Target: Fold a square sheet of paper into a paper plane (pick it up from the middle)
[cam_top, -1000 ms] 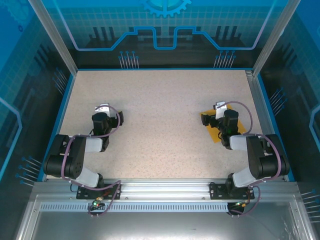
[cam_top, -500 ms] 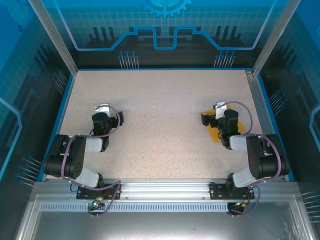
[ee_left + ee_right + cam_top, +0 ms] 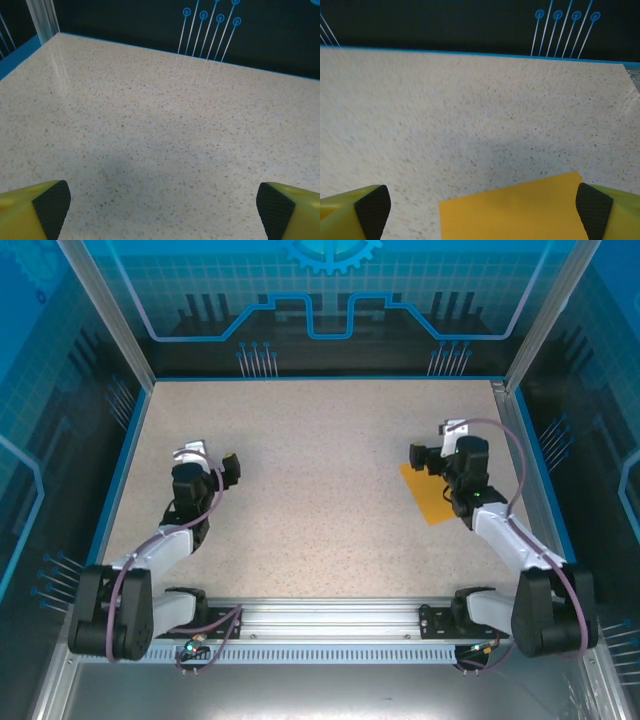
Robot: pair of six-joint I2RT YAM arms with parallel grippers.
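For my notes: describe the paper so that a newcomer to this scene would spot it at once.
Start at the speckled beige table and go to its right side, where the right claw hangs open. The paper lies flat on the table just under that claw. It is a thin orange-yellow square, the one bright patch on the pale surface.

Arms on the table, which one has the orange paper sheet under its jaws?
The right arm: the orange sheet lies just below its open jaws, while the left arm holds its open jaws over bare table.
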